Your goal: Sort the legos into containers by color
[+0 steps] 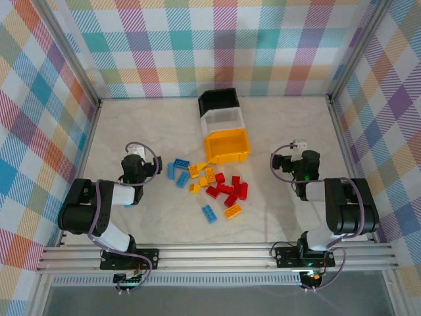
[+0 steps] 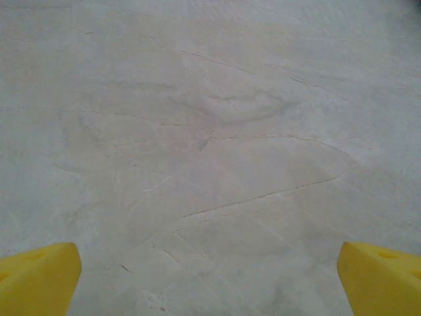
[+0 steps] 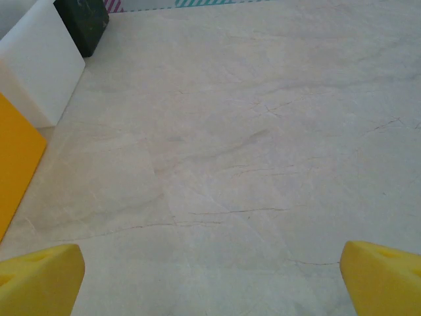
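On my left wrist feed the left gripper (image 2: 210, 283) stands spread wide. Its yellow fingertips (image 2: 36, 280) sit in the two bottom corners, with bare table (image 2: 210, 131) between them. The right gripper (image 3: 210, 280) reads the same to me: jaws released, yellow tips far apart, nothing held, pale veined surface in the gap.

Along the left edge of the right wrist feed I catch the side walls of the yellow-orange bin (image 3: 13, 158), the white bin (image 3: 39, 66) and the black bin (image 3: 82, 23), one behind another going away from the camera.

From the overhead camera, both arms are folded near their bases, with the wrists pointing toward the back of the table. The containers (image 1: 223, 125) run in a joined row down the middle, yellow-orange nearest the arms, white next and black farthest back.

The legos (image 1: 212, 187) lie loose on the table just in front of the yellow-orange bin, between my two grippers. The blue bricks (image 1: 179, 172) sit on the left side of the scatter, near the left gripper, with one more blue at the near edge. The red bricks (image 1: 227, 189) bunch toward the right. The yellow-orange bricks (image 1: 201, 176) lie in between, with one just beside the yellow-orange bin's near-left corner and another at the near right edge of the group. The right gripper stands farther from the pile than the left.

Plaid walls (image 1: 210, 39) close in the table on three sides.
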Robot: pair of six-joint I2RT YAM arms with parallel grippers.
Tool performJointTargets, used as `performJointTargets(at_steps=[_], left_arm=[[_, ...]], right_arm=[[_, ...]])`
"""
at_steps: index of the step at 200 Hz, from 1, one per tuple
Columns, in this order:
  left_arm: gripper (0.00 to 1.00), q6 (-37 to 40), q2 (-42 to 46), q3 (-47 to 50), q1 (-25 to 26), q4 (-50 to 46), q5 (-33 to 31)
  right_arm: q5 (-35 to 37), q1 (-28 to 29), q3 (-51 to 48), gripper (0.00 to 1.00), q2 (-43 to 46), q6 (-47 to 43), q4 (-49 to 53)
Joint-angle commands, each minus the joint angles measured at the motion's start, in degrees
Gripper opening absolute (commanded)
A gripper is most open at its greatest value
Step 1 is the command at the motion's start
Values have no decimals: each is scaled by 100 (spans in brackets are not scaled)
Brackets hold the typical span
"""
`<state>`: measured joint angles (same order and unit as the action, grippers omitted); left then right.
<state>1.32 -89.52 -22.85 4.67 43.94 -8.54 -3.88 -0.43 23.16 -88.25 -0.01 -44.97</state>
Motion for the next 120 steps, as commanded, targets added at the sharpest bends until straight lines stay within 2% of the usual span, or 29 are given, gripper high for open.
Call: performJointTargets(at_steps=[1, 120], left_arm=[[100, -27, 0, -109, -36, 246, 54], [100, -29, -6, -106, -32, 246, 52]], right_arm=[[1, -3, 66, 100, 44, 71, -205], [-1, -2, 84, 100, 43, 78, -161]])
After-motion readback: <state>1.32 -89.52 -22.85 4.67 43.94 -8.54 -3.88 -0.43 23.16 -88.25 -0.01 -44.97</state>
